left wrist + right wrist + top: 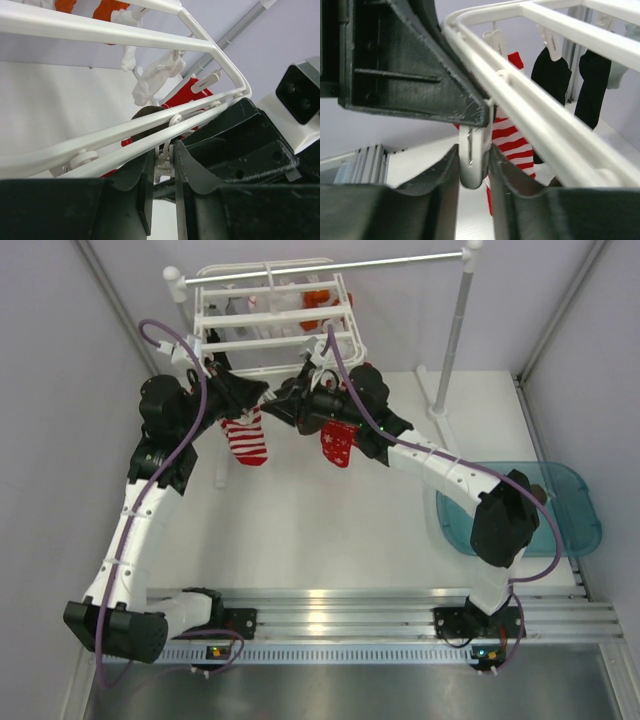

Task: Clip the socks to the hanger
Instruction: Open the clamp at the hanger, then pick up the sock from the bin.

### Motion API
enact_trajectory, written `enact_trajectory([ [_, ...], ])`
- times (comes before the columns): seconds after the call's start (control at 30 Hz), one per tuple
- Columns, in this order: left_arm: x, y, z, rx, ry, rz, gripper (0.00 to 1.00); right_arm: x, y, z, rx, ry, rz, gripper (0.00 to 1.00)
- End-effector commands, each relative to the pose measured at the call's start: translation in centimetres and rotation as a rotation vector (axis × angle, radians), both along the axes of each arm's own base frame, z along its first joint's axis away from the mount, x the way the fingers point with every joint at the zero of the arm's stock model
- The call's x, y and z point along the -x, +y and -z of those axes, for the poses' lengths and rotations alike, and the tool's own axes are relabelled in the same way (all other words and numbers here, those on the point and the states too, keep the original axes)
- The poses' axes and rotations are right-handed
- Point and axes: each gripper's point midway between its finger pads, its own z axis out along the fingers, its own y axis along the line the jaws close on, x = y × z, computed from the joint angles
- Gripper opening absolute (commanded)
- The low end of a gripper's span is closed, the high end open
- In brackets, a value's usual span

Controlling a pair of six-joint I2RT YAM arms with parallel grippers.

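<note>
Two pincers at the near rail of the sock hanger, each at a clip.

From above, the hanger [262, 340] hangs on a grey rail [330, 267] over the far edge of the bench, with the left pincer [243, 395] and right pincer [290, 405] close together at its near side. A red snowflake sock [338, 443] dangles from that side, just right of a red-and-white striped sock [246, 440], and a teal tray [575, 500] sits at the bench's right edge. From the left wrist, the left pincer is pressed together on a white clip [164, 167] under the hanger's bars, with the red sock beyond. From the right wrist, the right pincer is opening around a hanging clip [472, 170] below the frame. The striped sock is just behind it, and dark socks [549, 70] are clipped further along.
</note>
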Motion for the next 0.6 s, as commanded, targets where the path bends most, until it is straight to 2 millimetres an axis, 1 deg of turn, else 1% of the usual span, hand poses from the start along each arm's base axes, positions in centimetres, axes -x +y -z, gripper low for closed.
enact_trajectory([
  [0.0,-0.5,0.2,-1.5,0.005,-0.074,-0.013,0.03,1.4,0.2,-1.3,-0.013,-0.043,-0.052,0.32],
  [0.03,-0.4,0.2,-1.4,0.001,-0.075,-0.012,0.00,1.3,0.1,-1.1,-0.004,-0.039,-0.048,0.38],
  [0.07,-0.4,0.2,-1.3,-0.002,-0.076,-0.012,0.00,1.4,-0.2,-1.0,0.008,-0.041,-0.044,0.47],
  [0.13,-0.3,0.3,-1.3,-0.007,-0.079,-0.012,0.00,1.7,-0.7,-0.6,0.024,-0.039,-0.050,0.53],
  [0.2,-0.3,0.3,-1.2,-0.014,-0.080,-0.012,0.00,2.2,-1.8,-0.1,0.049,-0.034,-0.053,0.61],
  [0.23,-0.3,0.3,-1.2,-0.017,-0.080,-0.011,0.00,2.8,-2.2,0.1,0.059,-0.033,-0.072,0.67],
  [0.27,-0.3,0.3,-1.2,-0.021,-0.083,-0.015,0.00,3.4,-3.2,-0.6,0.062,-0.059,-0.080,0.69],
  [0.3,-0.3,0.4,-1.3,-0.026,-0.087,-0.017,0.00,4.0,-3.7,0.9,0.105,-0.030,-0.096,0.70],
  [0.33,-0.3,0.4,-1.2,-0.026,-0.084,-0.017,0.00,4.8,-4.3,1.4,0.130,-0.025,-0.119,0.70],
  [0.37,-0.4,0.3,-1.2,-0.028,-0.084,-0.014,0.00,5.3,-5.5,0.7,0.140,-0.038,-0.111,0.72],
  [0.4,-0.4,0.3,-1.2,-0.028,-0.084,-0.014,0.00,6.0,-6.5,2.8,0.209,0.001,-0.125,0.72],
  [0.43,-0.5,0.3,-1.1,-0.028,-0.082,-0.012,0.00,6.3,-7.3,2.9,0.226,0.006,-0.122,0.74],
  [0.47,-0.4,0.2,-1.1,-0.028,-0.085,-0.008,0.00,6.3,-9.2,2.4,0.241,-0.016,-0.096,0.77],
  [0.5,-0.5,0.3,-1.1,-0.029,-0.085,-0.009,0.00,6.4,-10.4,3.8,0.274,0.019,-0.084,0.83],
  [0.53,-0.6,0.3,-1.0,-0.029,-0.085,-0.011,0.00,6.4,-11.6,4.2,0.293,0.031,-0.071,0.87],
  [0.57,-0.6,0.2,-1.1,-0.030,-0.087,-0.008,0.00,6.0,-14.4,4.5,0.329,0.049,-0.018,0.90],
])
